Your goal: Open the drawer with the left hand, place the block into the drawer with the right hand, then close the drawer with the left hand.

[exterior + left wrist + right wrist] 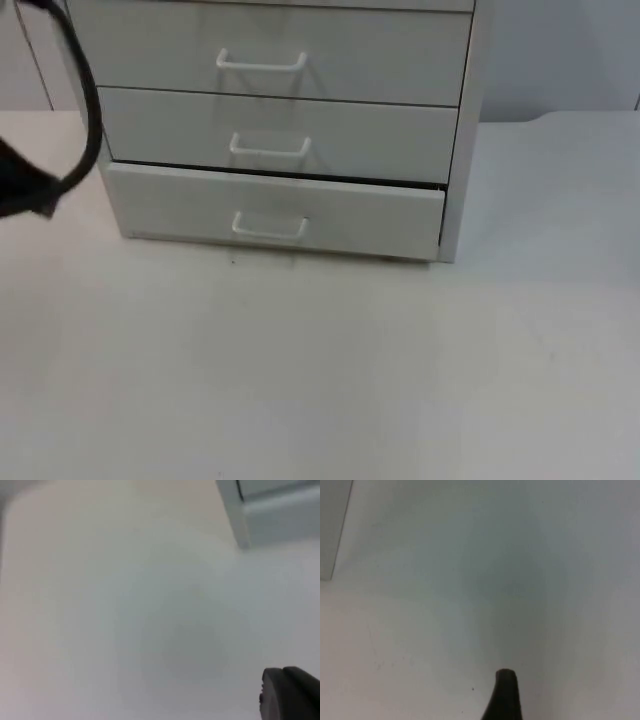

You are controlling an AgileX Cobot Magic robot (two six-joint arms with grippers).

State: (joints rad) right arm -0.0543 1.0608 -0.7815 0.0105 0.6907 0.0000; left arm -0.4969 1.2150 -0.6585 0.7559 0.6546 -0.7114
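Currently the white bottom drawer of the white three-drawer cabinet sits slightly ajar, no block visible, the left jaws are shut, the right jaw state cannot be told, so the left gripper should approach its white bar handle squarely.

We see a plain white table top, a pale grey three-drawer cabinet standing on its far side.
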